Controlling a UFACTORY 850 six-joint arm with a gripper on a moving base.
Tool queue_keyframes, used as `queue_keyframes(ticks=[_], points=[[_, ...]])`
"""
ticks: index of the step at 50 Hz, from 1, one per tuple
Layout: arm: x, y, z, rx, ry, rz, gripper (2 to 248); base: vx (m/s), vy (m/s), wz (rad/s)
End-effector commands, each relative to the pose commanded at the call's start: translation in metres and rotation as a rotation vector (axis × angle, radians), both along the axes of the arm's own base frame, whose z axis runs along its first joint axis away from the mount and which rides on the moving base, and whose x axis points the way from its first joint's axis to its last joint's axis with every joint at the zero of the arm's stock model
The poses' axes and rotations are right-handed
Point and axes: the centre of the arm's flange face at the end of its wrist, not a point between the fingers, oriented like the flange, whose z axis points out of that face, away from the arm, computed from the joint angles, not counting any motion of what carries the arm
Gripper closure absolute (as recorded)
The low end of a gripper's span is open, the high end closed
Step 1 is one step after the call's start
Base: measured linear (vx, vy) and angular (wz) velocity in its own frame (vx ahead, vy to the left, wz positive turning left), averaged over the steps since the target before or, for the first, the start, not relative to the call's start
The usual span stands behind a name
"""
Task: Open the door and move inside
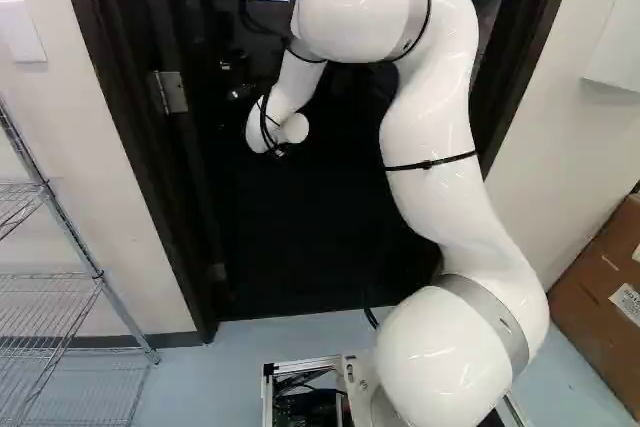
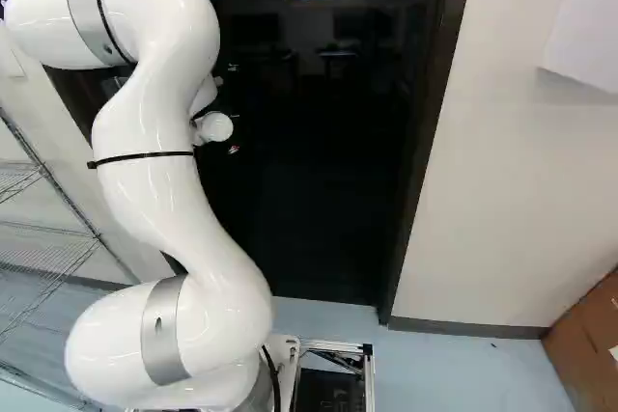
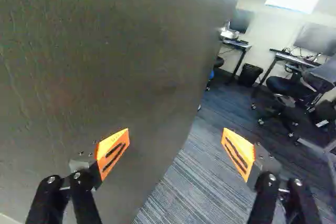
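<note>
Presently, the gripper (image 3: 176,129) is released, its two fingers standing well apart. The door (image 3: 105,51) is open; its dark face lies ahead of the gripper, behind one finger. Contact with it: cannot tell. The other finger stands against striped carpet (image 3: 181,184). Past the door's edge: office chair (image 3: 294,87), black bin (image 3: 250,75). The white arm (image 1: 430,147) bends before the dark door frame (image 2: 425,142); wire shelf (image 1: 60,275) at the left of the left base view.

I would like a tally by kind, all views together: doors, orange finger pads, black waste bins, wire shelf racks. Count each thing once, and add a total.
Door: 1
Orange pads on the fingers: 2
Black waste bin: 1
Wire shelf rack: 1
Total: 5
</note>
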Motion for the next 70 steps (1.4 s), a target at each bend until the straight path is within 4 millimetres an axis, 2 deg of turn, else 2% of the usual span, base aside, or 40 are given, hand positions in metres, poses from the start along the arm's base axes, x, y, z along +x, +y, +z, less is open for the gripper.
queue_keyframes(ticks=[19, 70], points=[[-0.022, -0.023, 0.004, -0.007, 0.019, -0.022, 3, 0.0, 0.0, 0.0], [-0.117, -0.086, 0.015, -0.021, 0.075, -0.083, 3, 0.0, 0.0, 0.0]])
